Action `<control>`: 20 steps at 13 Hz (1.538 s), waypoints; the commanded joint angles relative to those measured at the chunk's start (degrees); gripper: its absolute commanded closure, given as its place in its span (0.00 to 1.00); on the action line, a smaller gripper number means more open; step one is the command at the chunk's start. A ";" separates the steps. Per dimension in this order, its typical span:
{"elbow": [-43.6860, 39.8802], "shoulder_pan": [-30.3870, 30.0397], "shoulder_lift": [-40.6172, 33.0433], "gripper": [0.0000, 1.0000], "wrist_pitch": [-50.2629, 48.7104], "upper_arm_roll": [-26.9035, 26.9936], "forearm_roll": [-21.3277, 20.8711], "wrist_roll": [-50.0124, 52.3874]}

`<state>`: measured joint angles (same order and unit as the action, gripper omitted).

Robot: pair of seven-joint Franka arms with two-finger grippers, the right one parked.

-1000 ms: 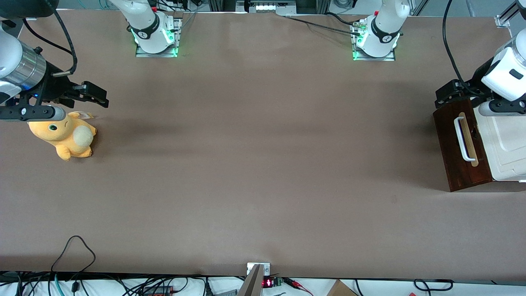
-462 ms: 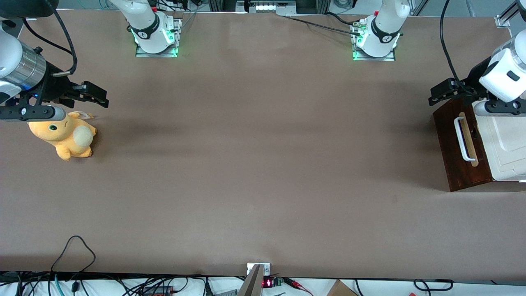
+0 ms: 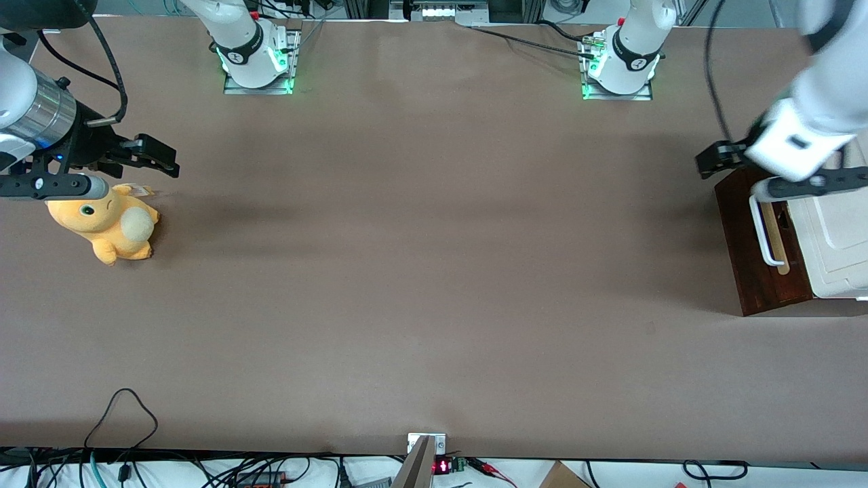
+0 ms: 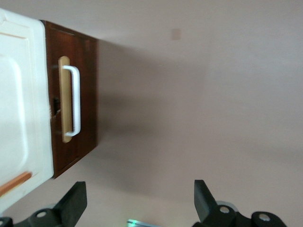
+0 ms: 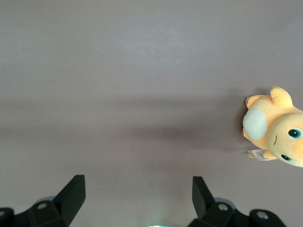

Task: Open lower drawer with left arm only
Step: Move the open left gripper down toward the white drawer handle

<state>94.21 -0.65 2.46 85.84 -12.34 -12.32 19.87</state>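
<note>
The pincer (image 4: pixel 137 203) hangs wide-spread over bare table (image 4: pixel 199 94), apart from the lower drawer (image 4: pixel 78 99). Its white bar handle (image 4: pixel 75 100) lies untouched; the cream panel (image 4: pixel 21 104) adjoins the drawer front.

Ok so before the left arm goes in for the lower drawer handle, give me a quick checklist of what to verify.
1. Tool open: ok, fingers spread wide.
2. Tool empty: ok.
3. White bar handle unobstructed: ok.
4. Tool around handle: not ok, it hangs above the table in front of the drawer, apart from it.
5. Lower drawer shut: ok, dark front sits against the cabinet.
6. Table in front of the drawer free for pulling: ok.
</note>
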 commanded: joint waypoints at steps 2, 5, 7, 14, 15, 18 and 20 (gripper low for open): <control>5.78 1.26 2.80 0.00 -3.39 -8.03 -15.32 13.23; 16.15 1.96 6.58 0.00 -4.71 -12.88 -28.87 24.48; 18.90 2.32 10.18 0.00 -4.54 -12.89 -34.05 26.01; 18.99 2.05 13.70 0.00 -2.87 -9.46 -36.45 25.39; 19.86 2.14 15.19 0.00 -3.48 -8.67 -40.37 25.57; 23.56 2.14 19.23 0.02 -2.87 -4.99 -50.24 29.42; 24.79 2.23 22.40 0.04 -2.69 -2.09 -55.23 30.49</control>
<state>118.23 1.40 21.98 82.91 -16.75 -62.67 48.74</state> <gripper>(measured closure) 0.022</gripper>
